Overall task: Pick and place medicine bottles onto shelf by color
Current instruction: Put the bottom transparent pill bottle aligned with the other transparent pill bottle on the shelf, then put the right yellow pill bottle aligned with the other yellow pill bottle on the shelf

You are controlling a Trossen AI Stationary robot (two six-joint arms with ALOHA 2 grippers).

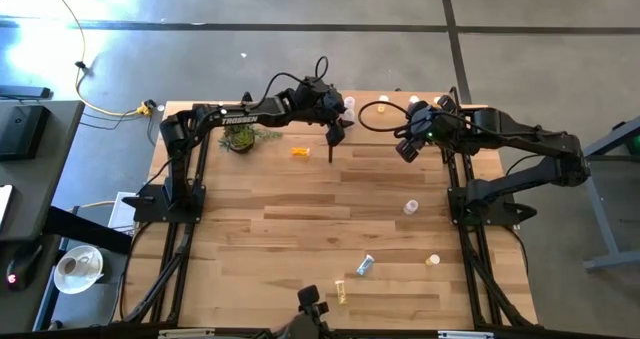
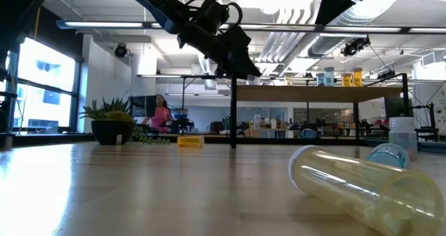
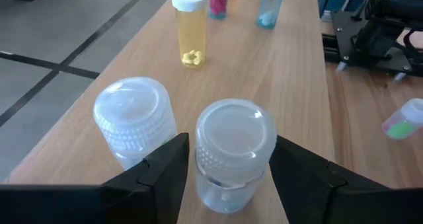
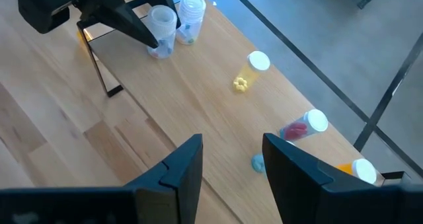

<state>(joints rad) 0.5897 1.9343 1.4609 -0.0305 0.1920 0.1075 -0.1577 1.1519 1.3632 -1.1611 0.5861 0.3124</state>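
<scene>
While the left wrist view looks down at a slant, the left gripper (image 3: 228, 168) has its fingers apart on either side of a clear bottle (image 3: 232, 151) standing upright on the shelf (image 3: 277, 72); small gaps show at both sides, so it isn't clamped. A second clear bottle (image 3: 134, 121) stands just beside it, nearer the shelf's end. Farther along that board: a yellow bottle (image 3: 190, 26), then a pink one (image 3: 217, 0) and a pale blue one (image 3: 269, 6), cut off at the frame edge.

The right wrist view shows the right gripper (image 4: 231, 164): fingers apart, nothing between them, hovering above the shelf, with the left gripper and both clear bottles farther off.

Only the low view shows the near tabletop close up: a pale yellow bottle (image 2: 355, 184) lying on its side, a blue bottle (image 2: 387, 154) behind it, an orange bottle (image 2: 189, 141) lying farther back, a potted plant (image 2: 111, 121) and a person (image 2: 162, 113) in the room beyond.

Only the high view shows the full spread: loose bottles on the table (image 1: 280, 229) near the front edge (image 1: 342, 294), (image 1: 365, 265), (image 1: 433, 260), one mid-table (image 1: 410, 207), both arms at the far shelf.
</scene>
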